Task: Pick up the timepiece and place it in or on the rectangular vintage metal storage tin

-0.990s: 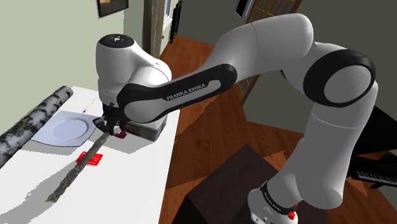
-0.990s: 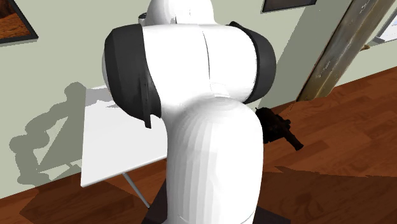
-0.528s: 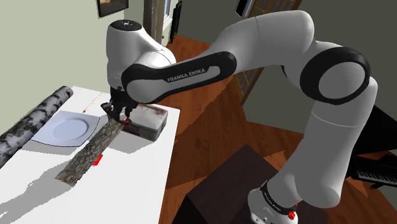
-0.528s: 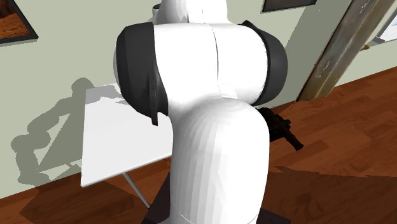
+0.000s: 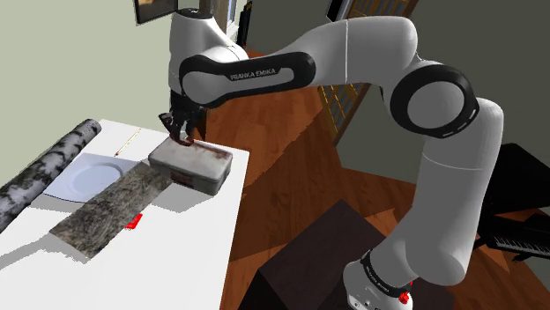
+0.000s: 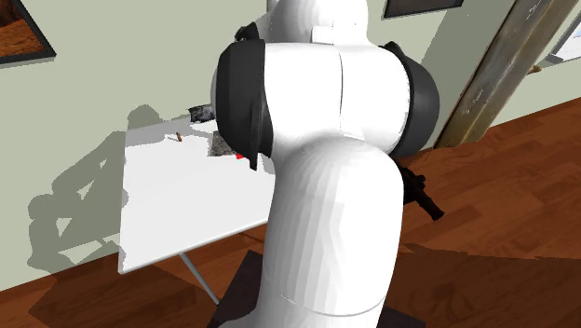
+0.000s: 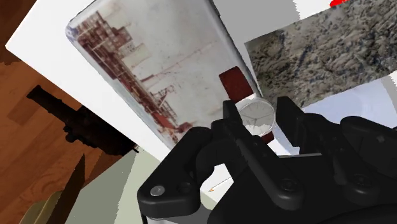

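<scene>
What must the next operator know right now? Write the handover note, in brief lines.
Gripper: shut on the watch, fingers clasping its white face from both sides.
Things: the watch, with a dark red strap, is in the air over one end of the tin. The tin lies with its lid closed near the edge of the white table.
Done: watch grasped and off the table.
Left: lower it onto the tin's lid, open the fingers, draw the arm away.

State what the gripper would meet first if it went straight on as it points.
Holding the watch, the gripper would likely meet the tin near its edge; depth is unclear, so possibly the table beside it.
</scene>
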Robot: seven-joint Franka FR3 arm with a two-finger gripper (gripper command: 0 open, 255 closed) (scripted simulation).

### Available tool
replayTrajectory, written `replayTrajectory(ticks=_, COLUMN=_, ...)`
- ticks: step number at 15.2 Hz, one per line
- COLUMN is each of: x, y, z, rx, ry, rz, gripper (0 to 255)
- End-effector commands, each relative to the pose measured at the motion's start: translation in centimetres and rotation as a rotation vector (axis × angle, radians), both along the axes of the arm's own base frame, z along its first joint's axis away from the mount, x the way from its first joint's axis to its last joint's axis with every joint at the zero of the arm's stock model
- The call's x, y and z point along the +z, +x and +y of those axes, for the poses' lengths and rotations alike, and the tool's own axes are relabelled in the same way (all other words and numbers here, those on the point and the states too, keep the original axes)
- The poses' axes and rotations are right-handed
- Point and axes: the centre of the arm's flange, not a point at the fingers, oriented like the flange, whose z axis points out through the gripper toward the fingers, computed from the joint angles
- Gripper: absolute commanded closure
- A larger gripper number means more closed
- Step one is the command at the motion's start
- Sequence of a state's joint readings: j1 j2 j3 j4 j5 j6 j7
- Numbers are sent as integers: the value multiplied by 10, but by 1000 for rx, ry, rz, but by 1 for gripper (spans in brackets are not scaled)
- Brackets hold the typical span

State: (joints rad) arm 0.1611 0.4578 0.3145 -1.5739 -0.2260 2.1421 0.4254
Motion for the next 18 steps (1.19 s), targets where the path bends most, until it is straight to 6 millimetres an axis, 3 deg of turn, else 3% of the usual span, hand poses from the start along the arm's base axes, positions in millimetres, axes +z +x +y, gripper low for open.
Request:
replayTrajectory(ticks=1, x=-1, y=17, z=-20, rx=1, ry=0, rz=0, gripper=255)
replayTrajectory(ticks=5, x=5, y=49, z=-54, rx=1, ry=0, rz=0, gripper=255)
replayTrajectory(ticks=18, x=-63, y=49, z=-54, rx=1, ry=0, rz=0, gripper=255)
